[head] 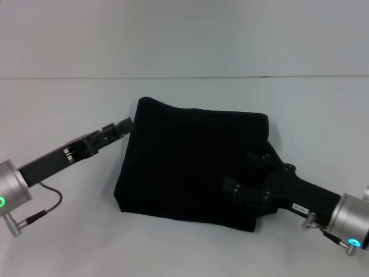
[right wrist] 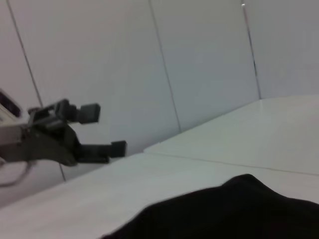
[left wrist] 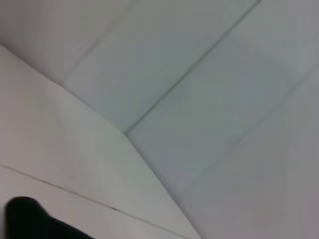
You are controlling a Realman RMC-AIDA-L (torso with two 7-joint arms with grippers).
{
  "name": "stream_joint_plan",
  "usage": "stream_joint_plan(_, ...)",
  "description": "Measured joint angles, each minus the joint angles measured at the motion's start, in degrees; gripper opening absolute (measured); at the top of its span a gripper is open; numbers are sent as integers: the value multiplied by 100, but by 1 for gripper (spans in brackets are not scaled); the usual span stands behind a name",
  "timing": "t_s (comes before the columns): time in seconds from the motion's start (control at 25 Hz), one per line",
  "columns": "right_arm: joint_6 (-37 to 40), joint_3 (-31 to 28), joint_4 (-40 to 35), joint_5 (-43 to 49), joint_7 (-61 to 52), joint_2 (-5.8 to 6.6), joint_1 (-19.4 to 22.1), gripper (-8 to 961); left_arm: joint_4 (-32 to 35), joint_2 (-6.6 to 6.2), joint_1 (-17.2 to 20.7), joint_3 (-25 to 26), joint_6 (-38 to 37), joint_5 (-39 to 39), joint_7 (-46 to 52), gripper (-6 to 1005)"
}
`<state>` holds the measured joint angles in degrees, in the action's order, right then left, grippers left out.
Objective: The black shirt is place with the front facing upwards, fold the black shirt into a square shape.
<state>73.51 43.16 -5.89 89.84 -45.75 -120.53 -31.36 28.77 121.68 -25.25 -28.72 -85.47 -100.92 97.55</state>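
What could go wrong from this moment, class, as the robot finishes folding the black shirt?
1. The right end effector lies over the black shirt; pulling away could drag a layer and undo the fold.
2. The left end effector, open, sits at the shirt's left edge and might snag it.
3. The shirt's outline looks skewed, not square, on the table.

- Flat white table (head: 63, 236), smooth matte top, a thin seam running across its far part.
- Black fabric shirt (head: 190, 161), folded into a rough rectangle, lying flat at the table's middle.
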Motion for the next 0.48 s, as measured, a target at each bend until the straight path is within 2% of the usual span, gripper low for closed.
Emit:
stream_joint_plan(0.2, -665, 21, 186, -10, 272, -19, -232, 930, -10, 16, 59, 50, 110, -37, -6, 939)
stream_joint_plan(0.36, -878, 33, 235, 13, 319, -5, -172, 930, -35, 22, 97, 52, 126, -43, 36, 939)
stream_joint_plan(0.48, -922, 21, 236, 6, 364, 9, -68, 930, -109, -22, 103, 49, 126, -45, 71, 938)
